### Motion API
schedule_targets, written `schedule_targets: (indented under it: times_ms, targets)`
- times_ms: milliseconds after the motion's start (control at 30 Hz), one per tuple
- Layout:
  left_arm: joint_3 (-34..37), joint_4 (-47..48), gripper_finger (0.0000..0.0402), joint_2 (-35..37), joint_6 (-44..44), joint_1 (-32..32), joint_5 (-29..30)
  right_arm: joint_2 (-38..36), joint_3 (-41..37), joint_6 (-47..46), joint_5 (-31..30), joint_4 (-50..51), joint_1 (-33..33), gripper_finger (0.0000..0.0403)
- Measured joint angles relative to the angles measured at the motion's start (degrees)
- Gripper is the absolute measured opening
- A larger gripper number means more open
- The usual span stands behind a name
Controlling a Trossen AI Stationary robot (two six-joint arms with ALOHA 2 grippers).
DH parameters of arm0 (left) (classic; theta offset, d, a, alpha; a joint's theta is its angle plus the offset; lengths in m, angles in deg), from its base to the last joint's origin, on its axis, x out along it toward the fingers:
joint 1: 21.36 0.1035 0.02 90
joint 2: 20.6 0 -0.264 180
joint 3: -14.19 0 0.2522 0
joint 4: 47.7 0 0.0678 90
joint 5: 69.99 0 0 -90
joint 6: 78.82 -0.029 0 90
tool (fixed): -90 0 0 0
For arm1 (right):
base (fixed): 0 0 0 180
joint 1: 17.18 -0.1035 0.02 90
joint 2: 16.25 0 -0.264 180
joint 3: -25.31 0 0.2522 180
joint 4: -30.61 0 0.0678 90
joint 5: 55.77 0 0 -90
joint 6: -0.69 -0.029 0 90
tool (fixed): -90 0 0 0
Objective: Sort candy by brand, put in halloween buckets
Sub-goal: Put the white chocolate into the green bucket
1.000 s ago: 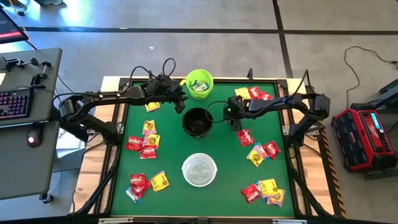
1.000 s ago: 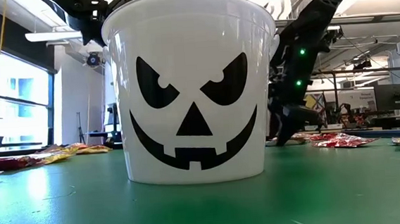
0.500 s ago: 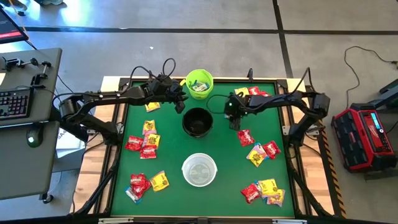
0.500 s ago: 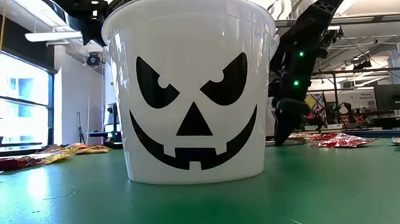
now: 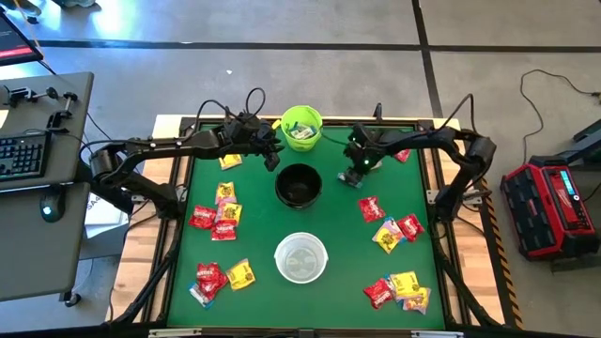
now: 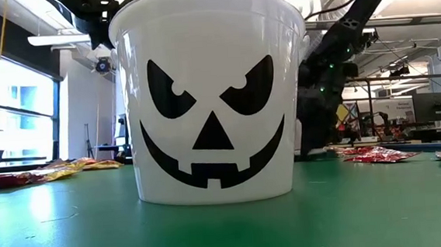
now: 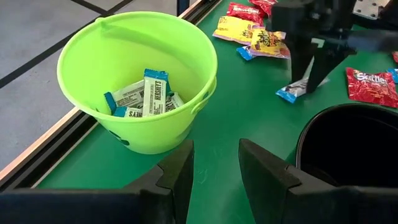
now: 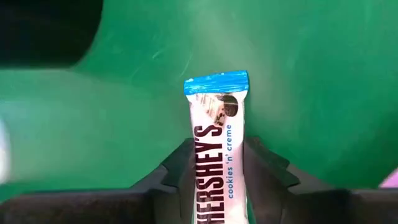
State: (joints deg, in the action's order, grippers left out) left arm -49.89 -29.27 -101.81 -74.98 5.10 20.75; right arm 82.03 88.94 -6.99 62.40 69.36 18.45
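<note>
Candy is mostly unsorted: red and yellow shiny packets (image 5: 218,214) lie scattered around the green table (image 5: 254,230). A pale blue-white Hershey's packet (image 8: 214,155) is pinched in the right gripper (image 5: 353,176), near the round black bucket (image 5: 299,185) at its three o'clock. The lime green plastic bucket (image 7: 134,87), at the black one's twelve o'clock, holds several matching packets. The black bucket and the white jack-o'-lantern bucket (image 5: 300,256), at six o'clock, look empty, though the black interior is hard to read. The left gripper (image 7: 214,168) waits spread between green and black buckets.
</note>
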Motion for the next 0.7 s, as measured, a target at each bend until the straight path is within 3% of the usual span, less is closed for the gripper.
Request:
schedule_targets:
  times_ms: [433,700]
  targets:
    - [0.0,0.0,0.0120,0.0,0.0,-0.3,0.0,-0.1,0.5,-9.4,15.0,-1.6,6.4,0.0096]
    - [0.0,0.0,0.0120,0.0,-0.2,-0.3,0.0,-0.2,0.5,-21.4,23.4,-12.8,6.5,0.0096]
